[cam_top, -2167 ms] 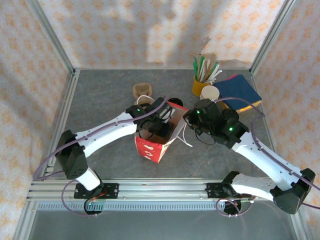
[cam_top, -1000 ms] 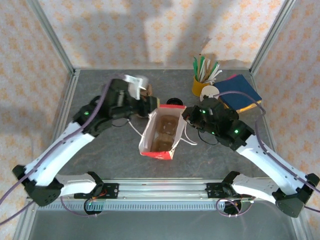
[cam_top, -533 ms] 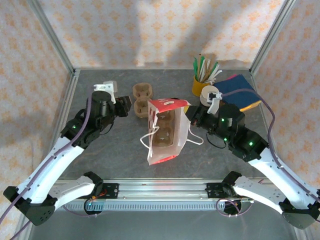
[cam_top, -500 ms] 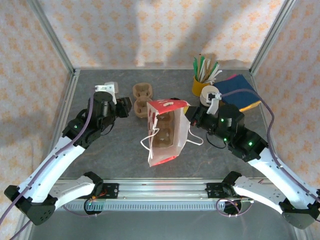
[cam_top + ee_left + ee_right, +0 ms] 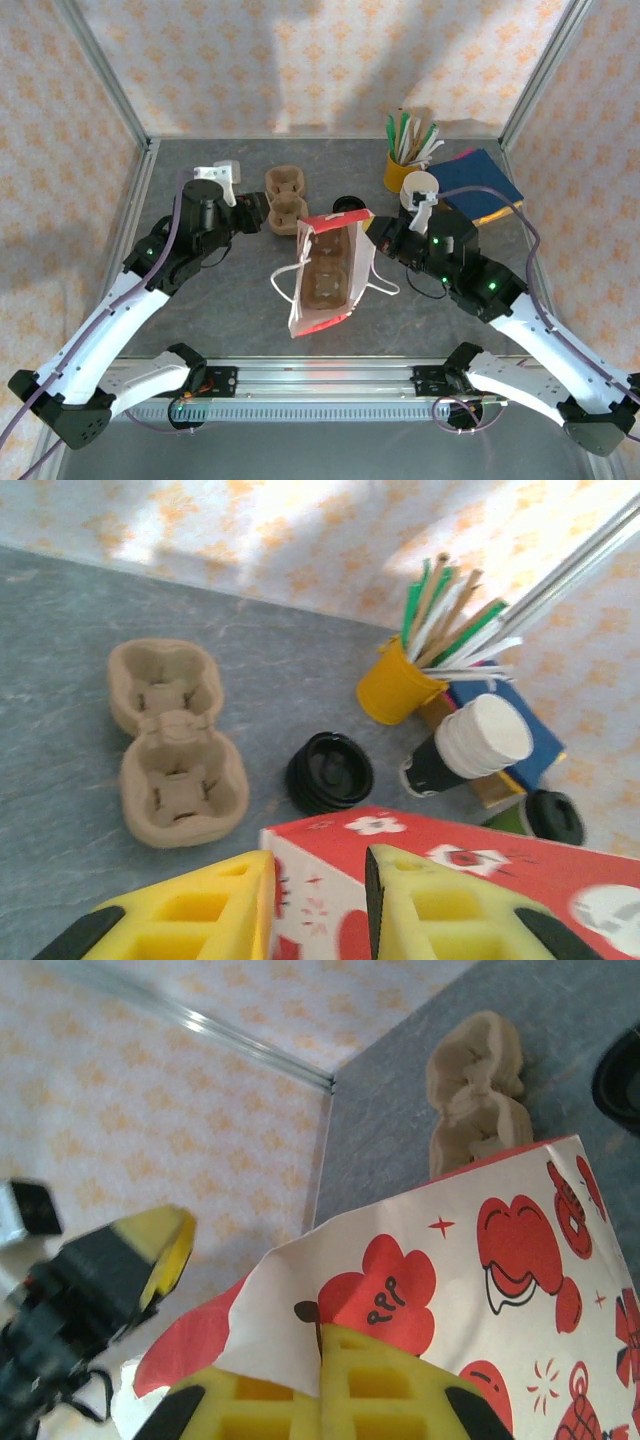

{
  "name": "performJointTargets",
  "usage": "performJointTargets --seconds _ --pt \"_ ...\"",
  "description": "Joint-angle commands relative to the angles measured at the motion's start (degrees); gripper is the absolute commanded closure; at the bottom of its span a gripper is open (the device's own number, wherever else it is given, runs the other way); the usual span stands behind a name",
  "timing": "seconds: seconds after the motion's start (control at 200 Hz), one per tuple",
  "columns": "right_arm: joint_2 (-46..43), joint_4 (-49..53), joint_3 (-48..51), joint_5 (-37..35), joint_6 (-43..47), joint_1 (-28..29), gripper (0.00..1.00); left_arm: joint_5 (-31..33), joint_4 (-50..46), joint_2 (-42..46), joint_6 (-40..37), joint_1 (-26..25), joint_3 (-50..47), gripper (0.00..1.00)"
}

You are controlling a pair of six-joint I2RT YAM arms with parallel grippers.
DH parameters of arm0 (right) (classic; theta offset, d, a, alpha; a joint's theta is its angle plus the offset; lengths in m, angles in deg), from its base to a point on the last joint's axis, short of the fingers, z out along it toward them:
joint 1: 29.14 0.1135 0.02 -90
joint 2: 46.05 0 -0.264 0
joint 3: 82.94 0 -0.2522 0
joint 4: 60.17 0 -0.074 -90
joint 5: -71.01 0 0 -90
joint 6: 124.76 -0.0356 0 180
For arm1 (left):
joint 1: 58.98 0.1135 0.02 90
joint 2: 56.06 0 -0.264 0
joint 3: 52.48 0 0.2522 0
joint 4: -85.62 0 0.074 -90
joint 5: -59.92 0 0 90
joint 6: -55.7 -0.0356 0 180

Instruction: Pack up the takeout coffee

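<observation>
The right tool (image 5: pixel 320 1385) is pinched flat on a wall of the paper bag (image 5: pixel 338 221), probably to hold its mouth up for loading. The left tool (image 5: pixel 318 868), left of the bag, is narrowly parted and empty. The coffee cup (image 5: pixel 420 187) sits on the bench (image 5: pixel 220 310) beyond the bag's right side, with its black lid (image 5: pixel 347 205) just behind the bag.

Printed paper bag (image 5: pixel 430 1290), smooth; cup carrier (image 5: pixel 175 745) of rough matt pulp; black lid (image 5: pixel 330 772) glossy plastic; bench (image 5: pixel 235 305) matt grey.
</observation>
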Motion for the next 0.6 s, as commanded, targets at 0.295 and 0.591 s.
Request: performJointTargets --seconds 0.295,0.591 --pt "2.44 6.98 -1.13 -9.23 -20.45 -0.27 1.0 -7.15 -11.28 -8.41 -3.47 -13.3 24.31 0.68" --pt "4.64 9.66 -0.12 -8.9 -23.57 -0.27 1.0 -3.69 -20.28 -21.77 -4.48 -28.5 30.96 0.69"
